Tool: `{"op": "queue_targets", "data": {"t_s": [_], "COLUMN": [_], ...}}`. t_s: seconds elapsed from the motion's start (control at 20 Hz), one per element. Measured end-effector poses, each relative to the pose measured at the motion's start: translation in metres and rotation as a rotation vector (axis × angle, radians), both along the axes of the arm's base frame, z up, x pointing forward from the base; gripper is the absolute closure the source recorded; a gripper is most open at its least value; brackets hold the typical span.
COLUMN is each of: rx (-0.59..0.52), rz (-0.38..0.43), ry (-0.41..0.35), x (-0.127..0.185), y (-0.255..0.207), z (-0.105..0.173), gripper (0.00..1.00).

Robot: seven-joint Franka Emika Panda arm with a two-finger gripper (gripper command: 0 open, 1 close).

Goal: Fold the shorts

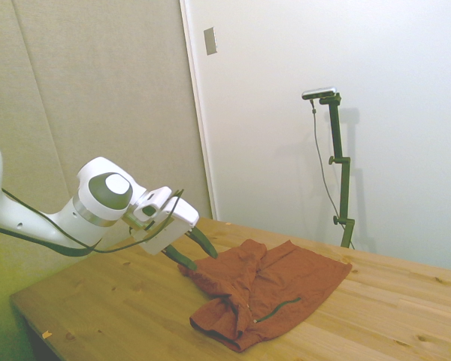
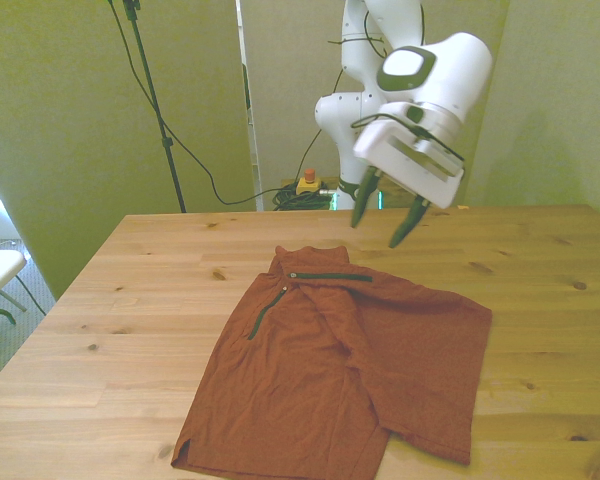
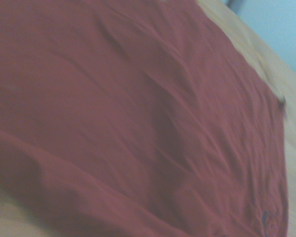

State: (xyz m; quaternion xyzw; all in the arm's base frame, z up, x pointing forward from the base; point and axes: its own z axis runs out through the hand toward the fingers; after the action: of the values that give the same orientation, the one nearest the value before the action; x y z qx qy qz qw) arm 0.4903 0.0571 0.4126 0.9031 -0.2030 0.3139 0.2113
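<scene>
One claw [image 2: 390, 220] is seen raised above the worktop [image 2: 130, 300], its two dark fingers [image 2: 363, 203] spread apart and gripping nothing. One pair of shorts [image 2: 350, 370] is laid flat on the worktop, below the claw and extending away from it. The long axis is run from the waist end, nearest beneath the claw, to the leg hems farthest from it. One leg is partly overlapped by the other. Two dark zippers [image 2: 330, 277] are counted near the waist end. In the wrist view, wrinkled rust-red fabric [image 3: 128, 123] is shown blurred.
</scene>
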Motion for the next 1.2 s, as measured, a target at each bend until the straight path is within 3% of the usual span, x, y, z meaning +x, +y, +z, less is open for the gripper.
{"op": "queue_targets", "data": {"t_s": [0.15, 0.3, 0.8, 1.2], "rx": [-0.072, -0.057, -0.018, -0.028], "rz": [0.166, 0.247, 0.266, 0.235], "ry": [0.028, 0.060, 0.093, 0.080], "x": [0.008, 0.011, 0.037, 0.055], "y": [0.055, 0.090, 0.096, 0.077], "z": [-0.028, -0.050, -0.078, -0.081], "gripper": [0.00, 0.00, 0.00, 0.00]}}
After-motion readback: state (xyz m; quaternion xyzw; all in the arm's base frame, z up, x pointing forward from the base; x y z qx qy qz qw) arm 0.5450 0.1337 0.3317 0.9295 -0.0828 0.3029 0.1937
